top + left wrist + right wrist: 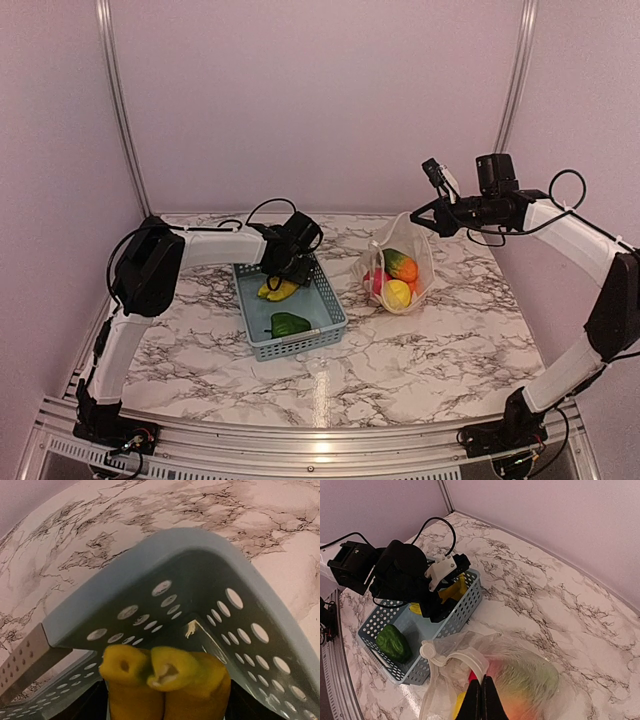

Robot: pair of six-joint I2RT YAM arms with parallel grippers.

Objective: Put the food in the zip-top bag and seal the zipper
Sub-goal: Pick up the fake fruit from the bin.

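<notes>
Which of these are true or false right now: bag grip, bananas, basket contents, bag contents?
1. The right jaws are shut on the mouth edge of the zip-top bag. True.
2. The bananas are inside the bag. False: they lie in the basket, at the left jaws.
3. A green piece lies in the basket near its front wall. True.
4. The bag holds nothing. False: an orange piece, a yellow piece and other coloured pieces sit inside it.
</notes>
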